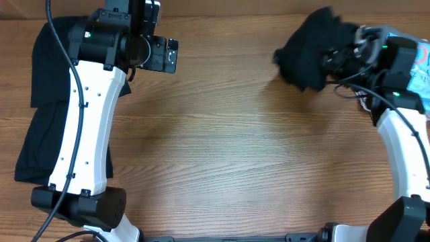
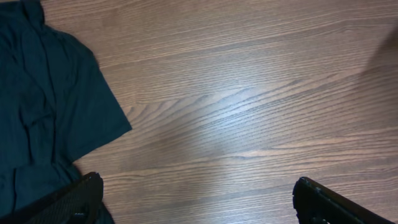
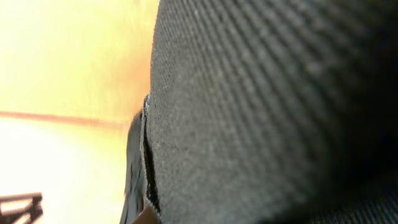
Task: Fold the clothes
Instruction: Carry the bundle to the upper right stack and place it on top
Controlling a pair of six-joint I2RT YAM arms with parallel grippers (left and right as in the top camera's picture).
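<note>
Right gripper (image 1: 338,59) fingertips buried in bunched black fabric garment (image 1: 309,50); wrist view mostly blurred weave. Flat black fabric garment (image 1: 40,128) partly under white left arm (image 1: 84,128), cut by left-wrist frame edge.

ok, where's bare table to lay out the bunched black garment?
Free: the wood centre, between left arm and right arm. Crowded: flat black garment along the left edge; bunched black garment and pale pile top right.
</note>
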